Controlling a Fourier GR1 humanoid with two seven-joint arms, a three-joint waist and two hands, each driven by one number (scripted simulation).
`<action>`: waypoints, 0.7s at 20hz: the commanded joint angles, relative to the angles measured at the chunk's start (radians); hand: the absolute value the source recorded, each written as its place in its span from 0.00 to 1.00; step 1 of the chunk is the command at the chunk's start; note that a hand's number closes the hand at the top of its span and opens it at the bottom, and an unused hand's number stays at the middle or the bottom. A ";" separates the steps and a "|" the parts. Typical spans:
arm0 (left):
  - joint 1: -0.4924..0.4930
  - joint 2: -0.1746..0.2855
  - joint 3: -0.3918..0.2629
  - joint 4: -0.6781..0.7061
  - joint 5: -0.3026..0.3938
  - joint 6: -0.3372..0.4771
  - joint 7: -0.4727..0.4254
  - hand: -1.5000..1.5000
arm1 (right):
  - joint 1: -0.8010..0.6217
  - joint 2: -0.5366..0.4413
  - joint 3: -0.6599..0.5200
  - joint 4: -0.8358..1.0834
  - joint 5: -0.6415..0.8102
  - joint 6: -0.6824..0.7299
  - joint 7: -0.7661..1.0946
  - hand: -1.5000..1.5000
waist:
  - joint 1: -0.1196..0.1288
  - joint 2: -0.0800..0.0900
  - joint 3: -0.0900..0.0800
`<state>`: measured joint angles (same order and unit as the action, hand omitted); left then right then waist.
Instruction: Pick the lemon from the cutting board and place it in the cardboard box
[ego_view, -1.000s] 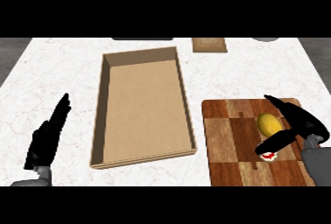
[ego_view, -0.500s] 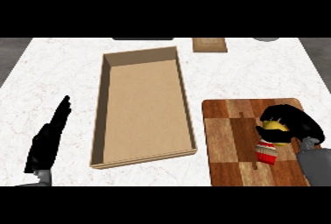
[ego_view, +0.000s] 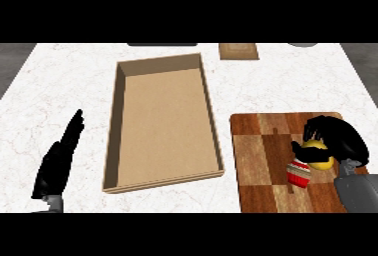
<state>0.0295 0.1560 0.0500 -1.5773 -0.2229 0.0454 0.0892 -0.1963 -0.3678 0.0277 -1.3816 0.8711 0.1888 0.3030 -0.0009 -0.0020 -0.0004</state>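
Marble counter (ego_view: 295, 85) holds a brown block (ego_view: 238, 51) far back, a red-striped object (ego_view: 298, 173) nearer.

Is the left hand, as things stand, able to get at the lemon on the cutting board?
Probably not. The left hand rests open far to the left, the cardboard box lies between it and the cutting board, and the right hand is curled round the lemon.

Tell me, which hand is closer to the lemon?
Right. The right hand curls round the lemon; the left hand rests open on the far side of the cardboard box.
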 joint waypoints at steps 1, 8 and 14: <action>-0.022 0.048 0.051 -0.017 0.040 -0.036 0.044 0.50 | 0.120 0.120 0.096 -0.202 0.135 -0.082 0.236 1.00 | -0.024 -0.009 -0.002; 0.029 0.022 0.036 -0.004 0.018 -0.009 0.002 0.50 | 0.319 0.319 0.391 -0.442 0.508 -0.124 0.644 1.00 | -0.035 -0.014 -0.004; -0.035 0.027 0.035 0.003 0.017 -0.020 0.040 0.50 | 0.321 0.366 0.688 -0.682 0.654 -0.052 0.864 1.00 | -0.010 -0.003 -0.001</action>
<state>0.0286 0.1836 0.0848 -1.5847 -0.2006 0.0248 0.1096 0.1142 -0.0361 0.5416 -1.9475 1.4301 0.1239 1.0159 -0.0221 -0.0112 -0.0034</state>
